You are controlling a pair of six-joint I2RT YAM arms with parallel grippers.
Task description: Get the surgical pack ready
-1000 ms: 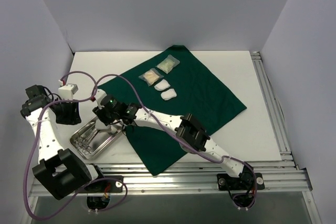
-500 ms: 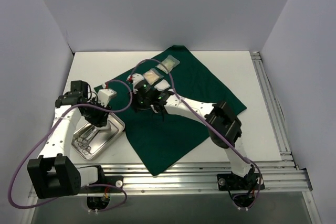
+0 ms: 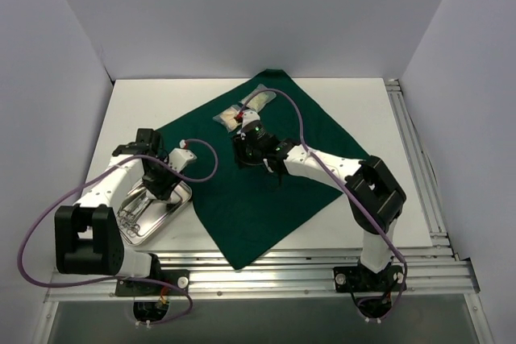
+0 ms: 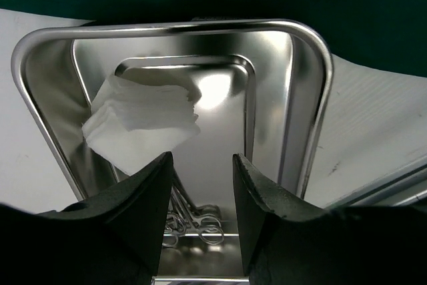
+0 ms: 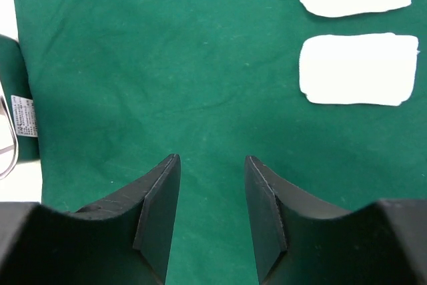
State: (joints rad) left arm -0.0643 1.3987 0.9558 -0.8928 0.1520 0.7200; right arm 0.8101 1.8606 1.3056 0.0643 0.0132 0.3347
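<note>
The dark green drape (image 3: 274, 167) lies spread on the table. The steel tray (image 3: 129, 230) sits off its left corner. In the left wrist view the tray (image 4: 307, 118) holds one white gauze pad (image 4: 143, 121) and steel scissor-like instruments (image 4: 197, 221). My left gripper (image 4: 202, 165) hangs open and empty above them; it also shows in the top view (image 3: 161, 184). My right gripper (image 5: 211, 165) is open and empty over bare drape (image 5: 167, 65), with two gauze pads (image 5: 358, 69) ahead to its right. In the top view the right gripper (image 3: 244, 155) hides those pads. Two clear packets (image 3: 260, 98) lie behind it.
White walls close the table at the back and both sides. Metal rails (image 3: 415, 167) run along the right and near edges. A purple cable (image 3: 201, 159) loops from the left wrist over the drape's left corner. A white label (image 5: 25, 117) shows at the drape's edge.
My right gripper has swung from the tray back onto the drape beside the gauze pads. My left gripper has moved right and now hangs over the tray.
</note>
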